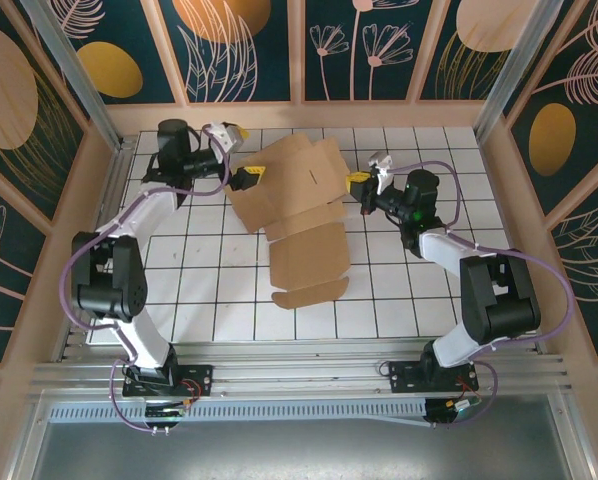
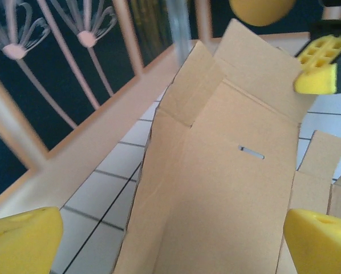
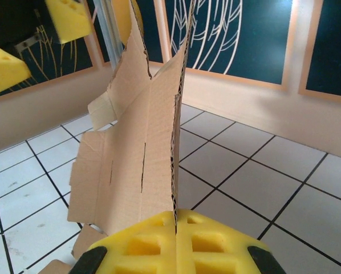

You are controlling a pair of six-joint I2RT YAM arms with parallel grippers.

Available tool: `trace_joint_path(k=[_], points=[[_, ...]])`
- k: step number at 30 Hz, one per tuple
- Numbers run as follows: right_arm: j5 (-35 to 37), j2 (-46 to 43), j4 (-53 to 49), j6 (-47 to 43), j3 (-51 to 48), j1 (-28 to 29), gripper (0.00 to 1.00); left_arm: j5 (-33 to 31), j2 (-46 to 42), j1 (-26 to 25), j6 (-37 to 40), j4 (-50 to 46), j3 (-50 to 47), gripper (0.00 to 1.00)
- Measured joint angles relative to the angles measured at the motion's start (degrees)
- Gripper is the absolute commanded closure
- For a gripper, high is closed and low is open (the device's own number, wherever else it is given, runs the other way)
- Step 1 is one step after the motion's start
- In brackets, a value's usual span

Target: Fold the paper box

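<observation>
White tiled table (image 1: pixel 409 290), floral walls behind. Paper box (image 1: pixel 301 215) lies mid-table, mostly flat, one panel lifted. Your R gripper (image 3: pixel 176 228) pinches its edge; L gripper (image 1: pixel 250 178) gapes wide just beside it. Early days imo, nearly all folds left.

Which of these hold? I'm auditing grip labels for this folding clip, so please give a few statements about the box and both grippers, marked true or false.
1. The right gripper is shut on an edge of the paper box. True.
2. The left gripper is clamped on the box. False: its jaws stand open.
3. The whole box lies flat on the tiled table. False: the pinched part is lifted up.
4. One panel has a slit. True.
</observation>
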Motion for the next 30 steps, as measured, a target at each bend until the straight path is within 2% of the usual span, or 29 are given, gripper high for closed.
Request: trace_joint_path(k=[7,9,13,22,24,26,29,30], points=[[-2.54,0.0,-0.39,-0.9,0.28,0.96,1.0,1.29,9.14,-0.13,5.29,-7.58,10.8,0.01],[-2.64,0.0,-0.66,-1.09,0.7,1.2,1.0,1.29,12.15,-0.2,6.47,-10.91,13.99,0.06],[-2.49,0.0,-0.87,-1.09,1.09,1.22,1.0,1.16,14.23,-0.31,7.85,-14.97,15.19,0.31],[0.13,0.02,-1.7,-1.49,1.11,1.46,1.0,-0.9,13.73,-0.98,7.89,-15.89,10.32,0.83],[1.86,0.02,-1.86,-1.44,1.11,1.88,0.91,-2.84,13.29,-1.4,8.28,-16.22,9.9,0.91],[3.23,0.02,-2.16,-0.87,1.14,2.23,0.73,-5.81,12.31,-2.29,8.94,-16.31,9.79,0.97],[4.5,-0.02,-2.21,1.51,1.42,2.82,0.48,-11.87,9.55,-5.07,9.92,-15.72,8.81,1.0],[5.22,-0.17,-2.47,3.3,1.44,3.04,0.43,-14.51,8.41,-6.27,10.51,-15.13,8.24,1.0]])
